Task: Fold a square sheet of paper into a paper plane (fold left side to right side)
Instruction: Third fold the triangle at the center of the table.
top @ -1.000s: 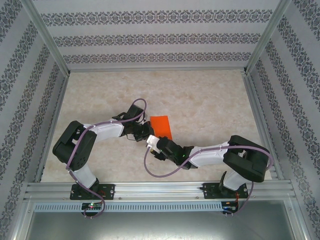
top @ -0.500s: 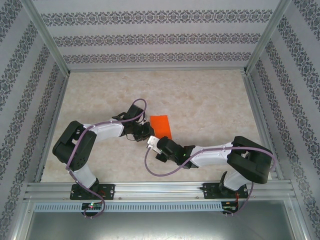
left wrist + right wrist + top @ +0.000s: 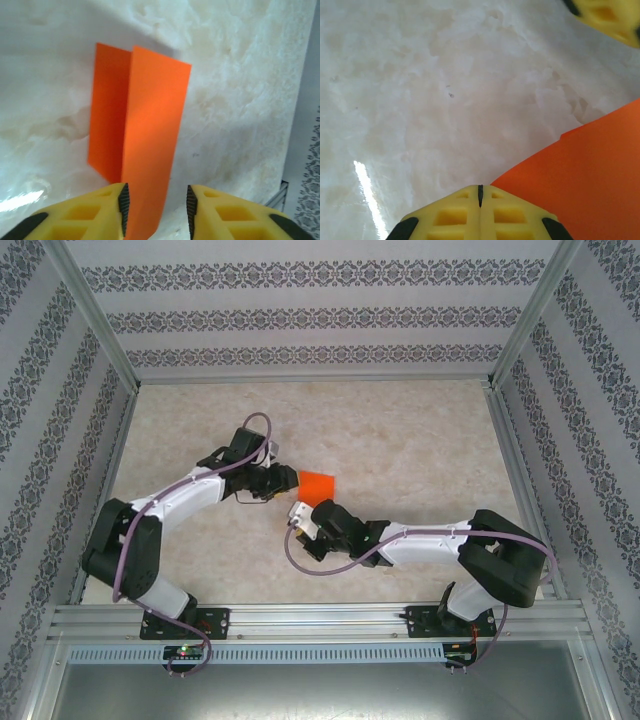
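Observation:
The square sheet of paper [image 3: 319, 483] is bright orange and lies folded on the pale table, one layer standing up off the other [image 3: 150, 130]. My left gripper [image 3: 284, 481] is at its left edge. In the left wrist view that gripper [image 3: 156, 201] is open, and the raised layer passes between the jaws close against the left pad [image 3: 123, 200]. My right gripper [image 3: 300, 512] sits at the sheet's near edge. Its jaws [image 3: 480, 189] are shut tip to tip, and the orange paper [image 3: 590, 170] spreads out to their right and under the right finger.
The marble-look tabletop [image 3: 400, 440] is bare around the sheet. Patterned walls and metal frame posts [image 3: 510, 340] close it in at the back and sides. A yellow finger of the left gripper [image 3: 607, 17] shows at the top right of the right wrist view.
The left arm has swung up and to the left and its jaws have opened. The right gripper shut and slid up-left to the sheet's near edge. The paper looks shorter from above.

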